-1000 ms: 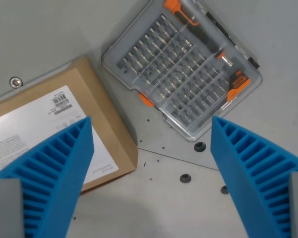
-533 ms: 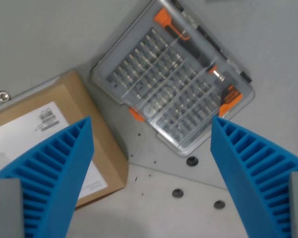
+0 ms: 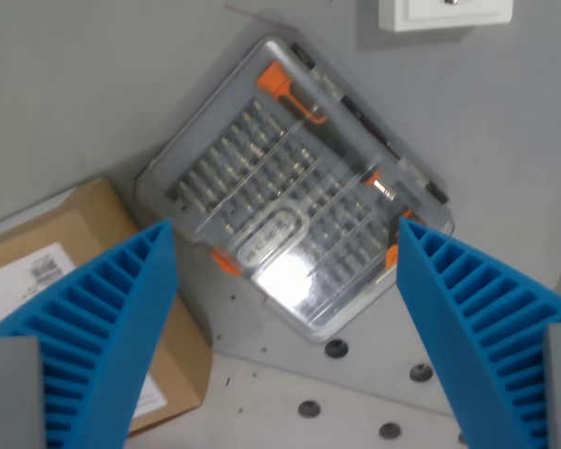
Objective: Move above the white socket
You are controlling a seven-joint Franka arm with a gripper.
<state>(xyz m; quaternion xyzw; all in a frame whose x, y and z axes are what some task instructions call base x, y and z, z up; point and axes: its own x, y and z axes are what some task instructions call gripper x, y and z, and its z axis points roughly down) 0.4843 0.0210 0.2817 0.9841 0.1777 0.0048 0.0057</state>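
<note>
2 blue ribbed fingers (image 3: 103, 337) fill the bottom corners of the wrist view, spread wide with nothing between them, so the gripper (image 3: 285, 346) stands open over the grey table (image 3: 84, 84). Below and between them, a few dark screw holes (image 3: 337, 349) dot a lighter metal plate. A brown cardboard box (image 3: 84, 234) with a white printed label lies partly behind the finger on the wrist view's left. Just beside it, set diagonally, a clear plastic bit case (image 3: 294, 238) with orange latches holds rows of metal bits, with glare on its lid. Farthest off, the white socket (image 3: 446, 13) sits at the top edge toward the wrist view's right, cut off by the frame, apart from the case.
</note>
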